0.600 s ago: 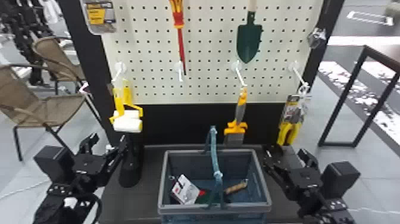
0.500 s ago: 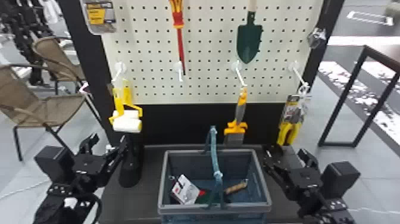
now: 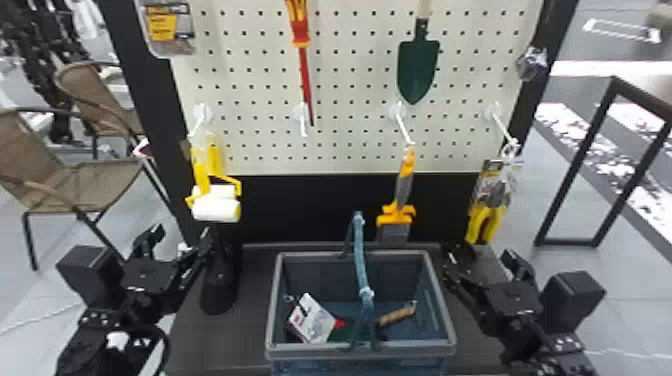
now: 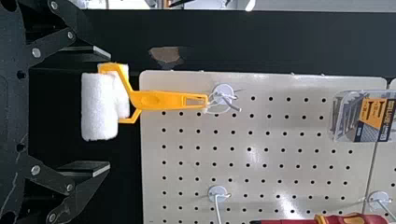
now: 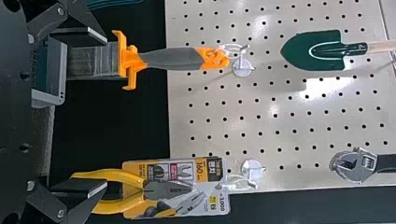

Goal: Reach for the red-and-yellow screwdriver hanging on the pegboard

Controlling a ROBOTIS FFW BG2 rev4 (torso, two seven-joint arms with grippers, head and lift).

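Observation:
The red-and-yellow screwdriver [image 3: 300,37] hangs tip down at the upper middle of the pegboard [image 3: 350,75]; in the left wrist view its handle and shaft, the screwdriver [image 4: 348,219], lie along the bottom edge. My left gripper [image 3: 183,242] is low on the left, well below the screwdriver. Seen from its wrist, the left gripper [image 4: 109,109] is open, with a hanging paint roller [image 4: 168,99] beyond its gap. My right gripper [image 3: 478,255] stays low on the right; in its wrist view the right gripper [image 5: 106,112] is open with nothing held.
A basket [image 3: 360,352] with a raised handle stands between the arms, holding a few items. A yellow-handled scraper [image 3: 397,220], packaged pliers [image 3: 487,200] and a green trowel [image 3: 419,70] hang on the right, an adjustable wrench [image 5: 357,165] beyond them. A boxed pack [image 3: 167,25] hangs upper left.

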